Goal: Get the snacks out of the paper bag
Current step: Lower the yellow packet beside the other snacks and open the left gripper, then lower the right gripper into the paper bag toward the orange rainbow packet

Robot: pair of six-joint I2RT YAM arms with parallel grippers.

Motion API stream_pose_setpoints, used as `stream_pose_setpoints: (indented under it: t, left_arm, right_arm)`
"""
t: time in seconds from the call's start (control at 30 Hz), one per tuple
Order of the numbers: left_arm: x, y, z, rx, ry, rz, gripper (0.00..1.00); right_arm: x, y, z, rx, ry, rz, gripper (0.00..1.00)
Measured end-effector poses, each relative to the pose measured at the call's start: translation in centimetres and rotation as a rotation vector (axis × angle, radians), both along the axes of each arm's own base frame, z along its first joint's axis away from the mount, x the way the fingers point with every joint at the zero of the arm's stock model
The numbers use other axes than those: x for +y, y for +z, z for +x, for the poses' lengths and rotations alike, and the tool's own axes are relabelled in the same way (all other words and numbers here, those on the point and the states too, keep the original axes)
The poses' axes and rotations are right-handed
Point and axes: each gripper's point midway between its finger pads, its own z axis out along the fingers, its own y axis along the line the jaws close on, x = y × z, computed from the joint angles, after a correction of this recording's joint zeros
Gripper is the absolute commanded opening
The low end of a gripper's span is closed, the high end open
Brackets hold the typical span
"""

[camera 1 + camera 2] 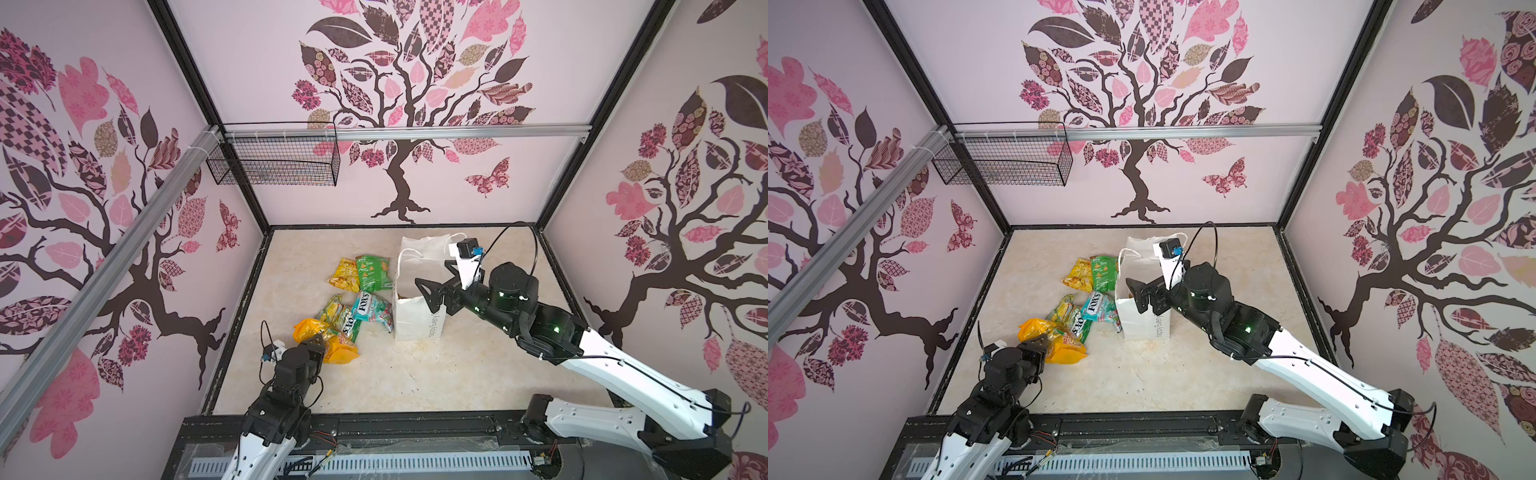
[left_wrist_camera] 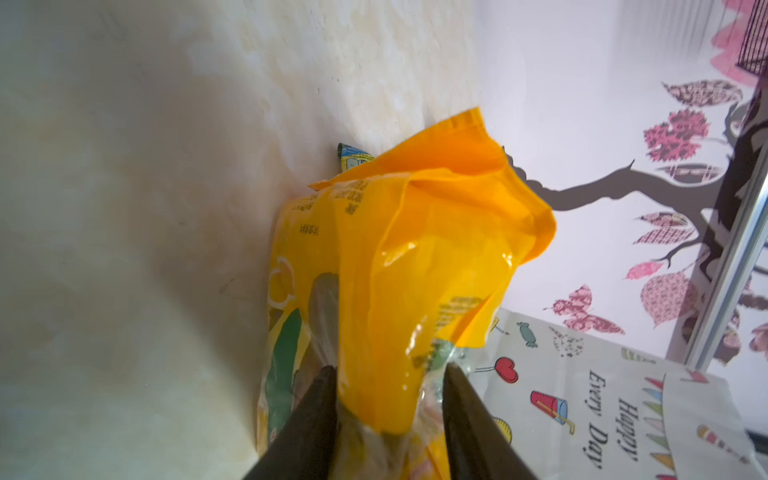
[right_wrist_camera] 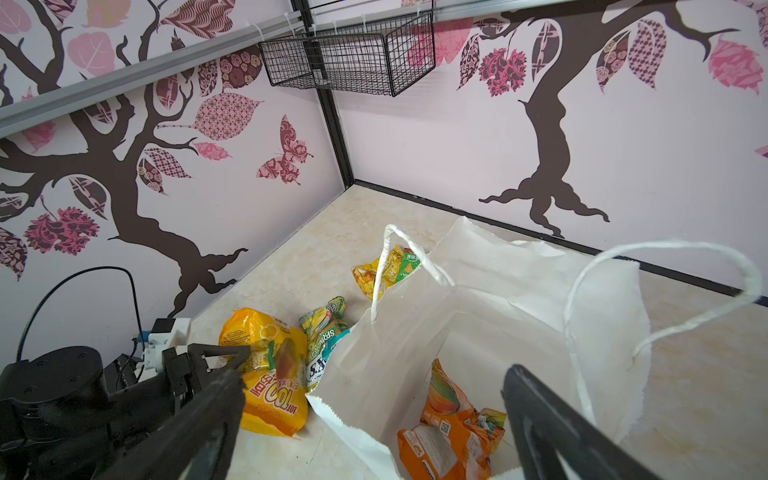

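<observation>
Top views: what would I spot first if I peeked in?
Bright snack packets lie scattered in the middle of the table, beside a tall white paper bag. The right gripper hangs open over the bag's mouth, where one orange packet lies inside.

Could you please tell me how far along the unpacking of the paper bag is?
Done: five lie outside the paper bag: yellow packet, green packet, green-yellow FOX'S packet, teal FOX'S packet, large yellow packet. In hand: the left gripper straddles the large yellow packet; whether it grips is unclear. Left: the orange packet sits inside the bag, under the open right gripper.
</observation>
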Motion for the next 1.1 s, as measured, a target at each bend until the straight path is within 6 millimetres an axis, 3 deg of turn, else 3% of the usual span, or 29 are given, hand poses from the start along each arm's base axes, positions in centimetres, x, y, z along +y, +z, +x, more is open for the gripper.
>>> stream_pose_setpoints:
  t: [0.1, 0.27, 0.5, 0.67, 0.87, 1.1]
  left_arm:
    - [0.6, 1.4, -0.1, -0.005, 0.011, 0.043, 0.66]
    - [2.1, 5.4, -0.3, -0.042, 0.043, 0.146, 0.74]
    - [5.1, 12.4, -1.1, -0.121, 0.133, 0.318, 0.76]
    - [5.8, 16.5, -1.3, -0.194, 0.123, 0.432, 0.81]
    - [2.5, 21.8, 0.5, -0.305, -0.118, 0.623, 0.90]
    - [-5.1, 27.5, 3.0, -0.446, -0.566, 0.800, 0.92]
  right_arm:
    - [0.0, 0.1, 0.0, -0.001, 0.000, 0.001, 1.00]
    - [-0.2, 0.8, -0.1, -0.006, 0.000, 0.008, 1.00]
    - [-0.4, 2.1, -0.1, -0.015, -0.006, 0.018, 1.00]
    - [-0.2, 3.4, 0.4, -0.007, -0.028, 0.021, 1.00]
    - [0.2, 4.4, 1.6, 0.022, -0.059, 0.000, 1.00]
    - [-0.9, 5.4, 5.8, 0.113, -0.124, -0.033, 1.00]
